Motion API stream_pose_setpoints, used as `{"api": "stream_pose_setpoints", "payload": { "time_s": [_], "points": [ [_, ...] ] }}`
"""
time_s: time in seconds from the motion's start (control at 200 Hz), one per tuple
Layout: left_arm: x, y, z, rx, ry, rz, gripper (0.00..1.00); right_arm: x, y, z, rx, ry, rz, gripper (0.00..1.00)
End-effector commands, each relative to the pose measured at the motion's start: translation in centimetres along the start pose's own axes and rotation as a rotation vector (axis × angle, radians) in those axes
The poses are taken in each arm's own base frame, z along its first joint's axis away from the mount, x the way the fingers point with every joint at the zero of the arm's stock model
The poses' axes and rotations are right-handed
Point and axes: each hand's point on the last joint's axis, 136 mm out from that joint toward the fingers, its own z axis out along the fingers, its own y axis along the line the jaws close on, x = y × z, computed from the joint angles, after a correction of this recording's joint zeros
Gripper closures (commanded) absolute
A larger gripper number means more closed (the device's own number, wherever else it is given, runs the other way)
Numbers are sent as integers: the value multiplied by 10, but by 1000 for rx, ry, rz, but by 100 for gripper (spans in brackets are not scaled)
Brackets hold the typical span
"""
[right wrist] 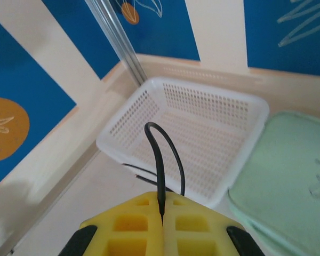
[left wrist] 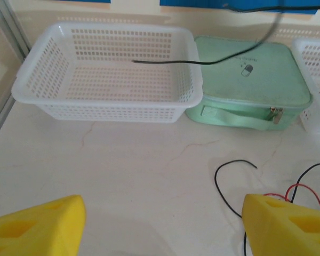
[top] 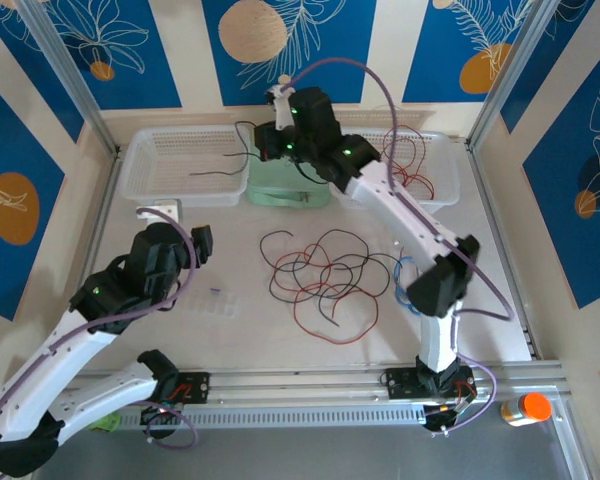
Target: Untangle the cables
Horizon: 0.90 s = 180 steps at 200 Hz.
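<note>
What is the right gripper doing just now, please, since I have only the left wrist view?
Observer: The right gripper is shut on a black cable, beside the left basket.
Operator: Thank you. How much is left on the table?
Observer: A tangle of red and black cables lies mid-table, between the two arms.
Operator: And what is in the right basket?
Observer: Loose red cables lie in the right basket.
</note>
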Motion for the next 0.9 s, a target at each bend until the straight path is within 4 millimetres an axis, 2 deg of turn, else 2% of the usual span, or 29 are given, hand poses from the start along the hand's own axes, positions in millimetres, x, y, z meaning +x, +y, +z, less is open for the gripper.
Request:
{"api": "stream_pose_setpoints", "payload": {
  "time_s": [0.0, 0.15, 0.275, 0.395, 0.545, 0.705, 0.805, 0.895],
  "points": [
    [-9, 15, -15, -34, -22, -18, 23, -13, 3, 40, -15, -71, -82, 100],
    [-7, 17, -19, -19, -24, -23, 23, -5, -10, 98, 2, -89, -119, 100],
    [-5, 15, -19, -4, -13, -17, 23, 1, -19, 136, 8, -150, -171, 100],
    [-4, 12, -19, 10, -3, -11, 23, 22, -32, 173, 18, -198, -193, 100],
    [-1, 10, -16, 13, 14, 1, 23, 65, -36, 212, -7, -180, -198, 100],
    [1, 7, -12, 11, 21, 6, 23, 110, -30, 235, -12, -109, -211, 100],
    [1, 5, -9, 13, 22, 7, 23, 121, -29, 237, -9, -82, -207, 80],
    [1, 3, -8, 16, 25, 11, 22, 115, -29, 233, -7, -82, -204, 66]
  ]
}}
